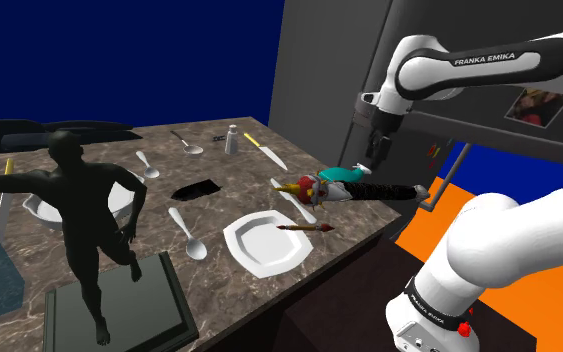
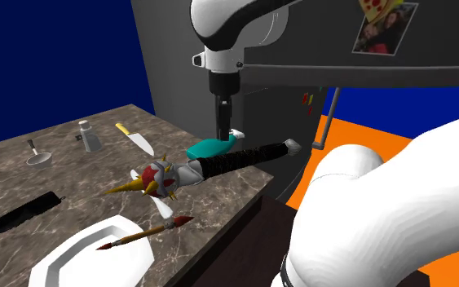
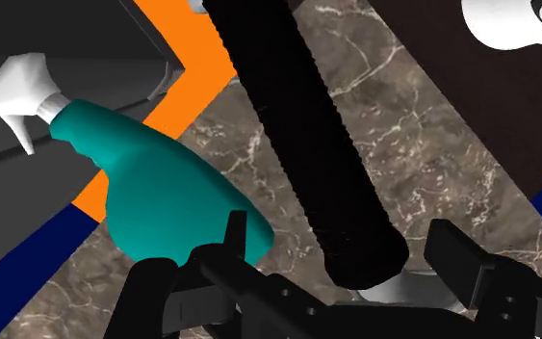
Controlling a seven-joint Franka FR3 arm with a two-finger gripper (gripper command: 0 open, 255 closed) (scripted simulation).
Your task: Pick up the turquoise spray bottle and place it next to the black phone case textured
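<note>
- Spray bottle (image 3: 163,193): turquoise body, white trigger head (image 3: 16,96). It lies on its side at the edge of the marbled bench (image 3: 432,144).
- Obscured: in the shoulder view, a black textured rod (image 1: 379,190) hides its lower side. In the wrist view, one finger overlaps its base.
- End effector (image 2: 223,129): fingers well apart, gripping nothing. In the second exterior view the bottle lies at its 7 o'clock, just below. Contact cannot be made out.
</note>
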